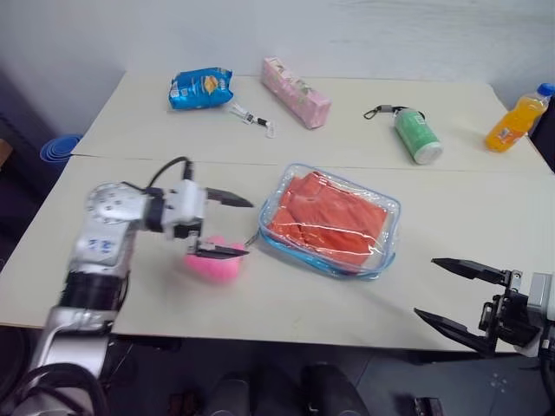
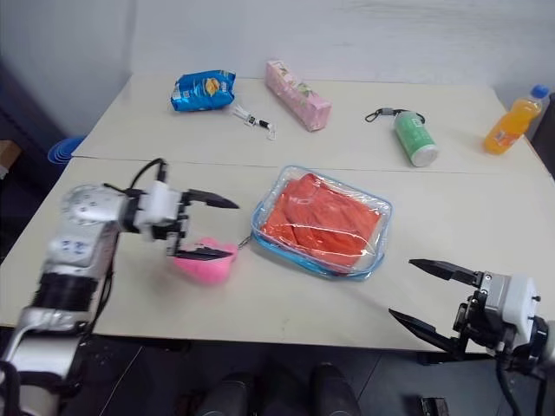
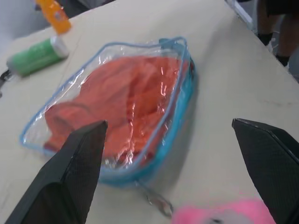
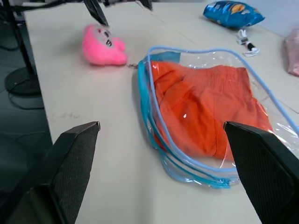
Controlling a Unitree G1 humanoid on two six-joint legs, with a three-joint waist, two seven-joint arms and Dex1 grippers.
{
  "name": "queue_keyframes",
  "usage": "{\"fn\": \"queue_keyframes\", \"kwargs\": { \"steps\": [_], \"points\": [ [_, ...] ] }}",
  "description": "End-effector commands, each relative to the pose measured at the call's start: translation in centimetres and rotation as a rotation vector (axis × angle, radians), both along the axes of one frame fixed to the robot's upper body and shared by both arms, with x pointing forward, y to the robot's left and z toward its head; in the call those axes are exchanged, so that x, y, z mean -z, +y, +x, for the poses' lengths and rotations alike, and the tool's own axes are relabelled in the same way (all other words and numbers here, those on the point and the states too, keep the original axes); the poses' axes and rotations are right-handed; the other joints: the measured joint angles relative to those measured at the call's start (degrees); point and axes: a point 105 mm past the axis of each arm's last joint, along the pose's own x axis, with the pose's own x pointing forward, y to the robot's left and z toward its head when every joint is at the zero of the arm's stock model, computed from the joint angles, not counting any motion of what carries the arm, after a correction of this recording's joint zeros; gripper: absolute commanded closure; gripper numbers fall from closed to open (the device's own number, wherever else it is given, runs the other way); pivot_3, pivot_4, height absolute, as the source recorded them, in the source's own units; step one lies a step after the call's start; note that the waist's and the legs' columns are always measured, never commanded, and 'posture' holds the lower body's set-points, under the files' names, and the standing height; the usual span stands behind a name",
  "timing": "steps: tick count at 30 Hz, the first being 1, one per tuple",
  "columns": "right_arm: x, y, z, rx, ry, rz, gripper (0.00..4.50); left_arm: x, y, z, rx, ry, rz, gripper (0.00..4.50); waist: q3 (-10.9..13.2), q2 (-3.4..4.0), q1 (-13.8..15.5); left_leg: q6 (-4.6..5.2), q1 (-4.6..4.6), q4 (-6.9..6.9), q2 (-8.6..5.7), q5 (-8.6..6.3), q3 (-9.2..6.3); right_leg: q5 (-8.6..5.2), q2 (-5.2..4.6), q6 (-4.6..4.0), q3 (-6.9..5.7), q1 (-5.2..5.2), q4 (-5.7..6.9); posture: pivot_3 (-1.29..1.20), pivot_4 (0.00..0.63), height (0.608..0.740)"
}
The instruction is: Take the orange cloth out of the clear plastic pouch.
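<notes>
Lying flat near the middle of the table [image 1: 156,286], the clear plastic pouch [image 1: 381,212] holds the orange cloth [image 1: 325,221], which is folded and wrinkled inside it and fills most of the pouch. In the head views the pouch's long axis runs on a diagonal, from its upper left corner down to its lower right corner; the light blue zipper trim follows its edge all the way round. A pink plush charm [image 1: 215,263] lies on the table just beside the pouch's left end, joined to it by a short chain. The left gripper [image 1: 228,225] hovers over the charm, pointing toward the pouch, with its jaws spread wide and nothing between them. The right gripper [image 1: 451,293] hangs at the near right edge of the table, well apart from the pouch, and also points toward it with jaws wide and empty. Along the far side of the table lie a blue snack bag [image 1: 201,87], a pink tissue pack [image 1: 296,92], a green can [image 1: 417,136] on its side with a clip cord, and an orange drink bottle [image 1: 518,118] standing upright at the far right.
</notes>
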Motion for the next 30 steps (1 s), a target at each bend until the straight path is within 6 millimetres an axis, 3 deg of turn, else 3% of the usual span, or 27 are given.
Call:
{"fn": "queue_keyframes", "kwargs": {
  "steps": [1,10,14,20,26,30],
  "points": [
    [-0.1,0.9,-0.3,-0.006,-0.033,-0.017,0.05,1.7,-1.3,2.0,0.021,-0.118,0.129,0.0,0.03,-0.05,-0.09,-0.01,-0.02,0.0,0.0,0.01,0.02,0.0,0.04,0.0,0.01,-0.04,0.0,0.0,0.15,0.74],
    [1.0,1.0,-1.4,0.062,-0.031,-0.013,0.05,2.2,-1.0,3.4,0.076,-0.204,0.225,0.0,0.09,-0.16,-0.21,-0.07,-0.1,-0.05,0.04,0.04,0.07,0.0,0.05,0.0,0.04,-0.22,0.07,0.0,0.15,0.74],
    [1.2,1.1,-1.5,0.078,-0.042,-0.012,0.0,2.5,-1.5,4.0,0.051,-0.258,0.229,0.82,0.11,-0.19,-0.05,-0.01,-0.11,0.0,0.0,0.01,0.08,0.0,-0.01,0.01,0.05,-0.17,0.04,0.0,0.15,0.74],
    [1.4,1.1,-1.4,0.092,-0.051,-0.01,0.0,2.3,-2.6,4.1,0.038,-0.195,0.136,2.69,0.11,-0.19,0.42,-0.02,-0.1,-0.01,0.0,0.01,0.07,0.0,0.0,0.01,0.03,-0.18,0.07,0.0,0.15,0.74],
    [1.9,1.1,-1.4,0.095,-0.033,-0.004,0.0,2.3,-1.9,3.2,0.079,-0.094,0.089,4.47,0.11,-0.18,0.38,-0.06,-0.09,0.0,0.01,0.04,0.07,0.0,0.02,0.01,0.03,-0.19,0.14,0.0,0.15,0.74],
    [2.2,1.4,-1.3,0.084,-0.016,0.006,0.0,2.0,-1.7,3.3,0.047,0.013,0.017,4.47,0.11,-0.18,0.41,-0.06,-0.09,0.01,0.02,0.04,0.07,0.0,0.02,0.0,0.03,-0.19,0.16,0.0,0.15,0.74]
  ]
}}
